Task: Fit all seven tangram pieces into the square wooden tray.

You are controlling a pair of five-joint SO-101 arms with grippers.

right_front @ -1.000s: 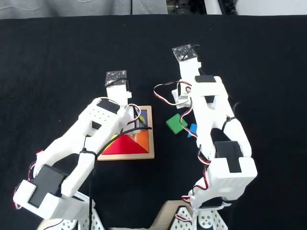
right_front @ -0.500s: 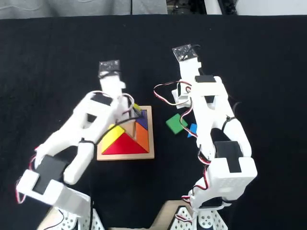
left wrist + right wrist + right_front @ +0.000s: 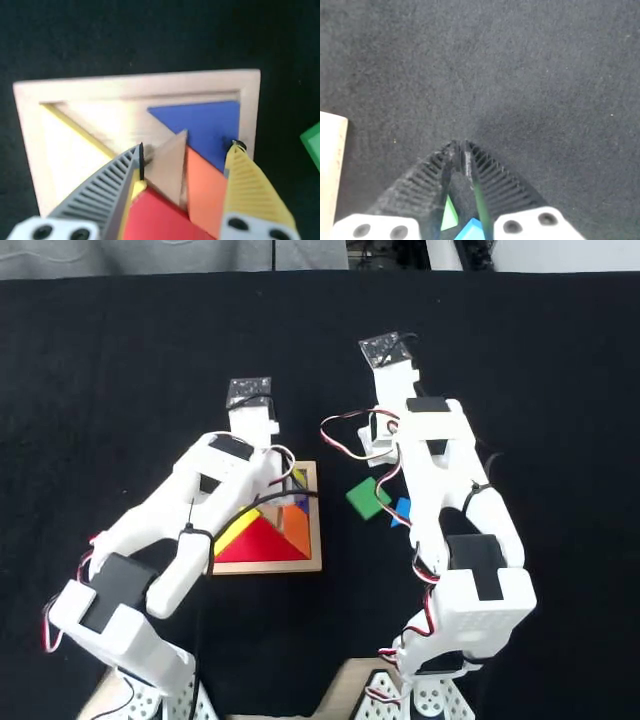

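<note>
Tangram set, item in hand: plain wood triangle [image 3: 167, 165], unpainted, smooth-faced and sharp-cornered, lying near the middle of the square wooden tray [image 3: 135, 82]. Astride it is the left gripper [image 3: 187, 152], jaws apart. The grey ribbed finger touches one edge of the triangle and the yellow ribbed finger stands off over the neighbouring pieces, so nothing is clamped. Whether the triangle sits flat on the tray floor cannot be told.

Adjoining pieces, all painted, flat and straight-edged: blue triangle [image 3: 205, 122] in a tray corner, orange piece [image 3: 205, 190] beside it, red triangle [image 3: 160, 220] nearer the wrist, yellow piece [image 3: 70, 155] along the left wall. Bare pale floor remains between the yellow and blue pieces. The tray itself is light wood with a raised rim.

Step judged: seating the fifth piece. The next move probably calls for sliding the wood triangle flush against its neighbours, so that the open floor keeps a usable outline.

Outstanding items: green square [image 3: 368, 498] and light-blue piece [image 3: 401, 510], touching or nearly so, on the black cloth [image 3: 520, 360] just beside the tray.

The right gripper [image 3: 459, 147] is above the cloth near those two pieces, its ribbed fingers pressed together on nothing.
</note>
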